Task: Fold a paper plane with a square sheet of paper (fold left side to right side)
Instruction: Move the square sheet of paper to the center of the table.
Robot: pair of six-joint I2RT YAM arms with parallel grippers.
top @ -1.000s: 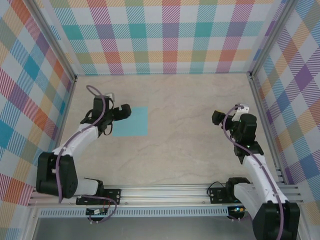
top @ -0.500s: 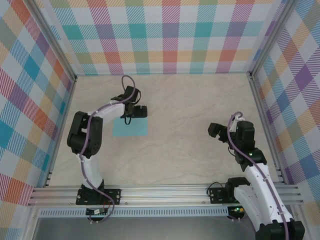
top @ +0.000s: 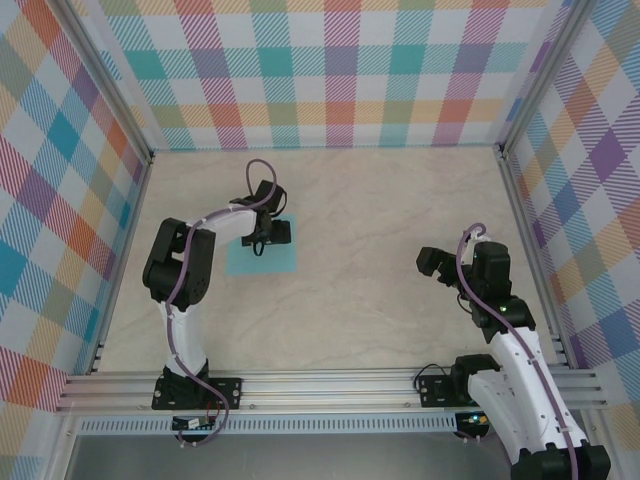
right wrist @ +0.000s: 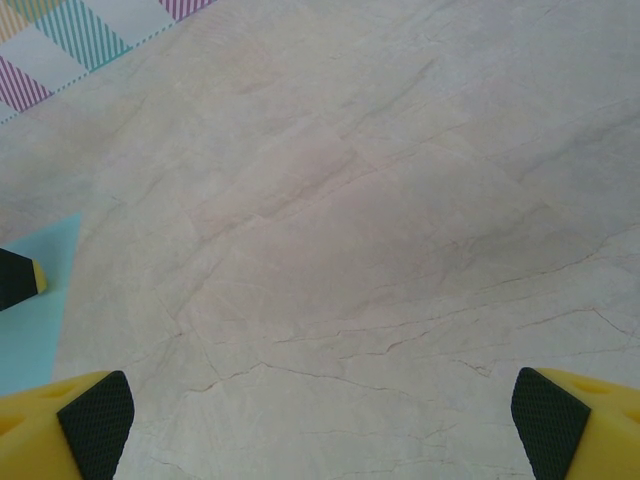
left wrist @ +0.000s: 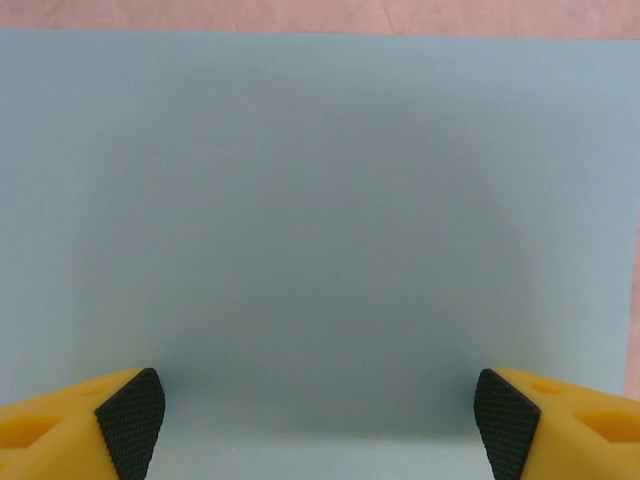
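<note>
The sheet (top: pixel 262 258) is lying flat on the table (top: pixel 380 220), inside checked walls (top: pixel 330 80). The left gripper (top: pixel 268 232) is down on the sheet's far half, jaws spread wide, covering that edge. The right gripper (top: pixel 432 262) is hanging well right of the sheet, jaws wide, empty

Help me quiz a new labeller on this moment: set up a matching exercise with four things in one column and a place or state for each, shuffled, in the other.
Column one:
1. left gripper
2. right gripper
3. square sheet of paper
4. walls

Column two:
A. pastel checks
B. open over bare table, right side
C. flat on the table, left of centre
D. open, down on the turquoise sheet

Pairs: 1-D, 2-B, 3-C, 4-A.
</note>
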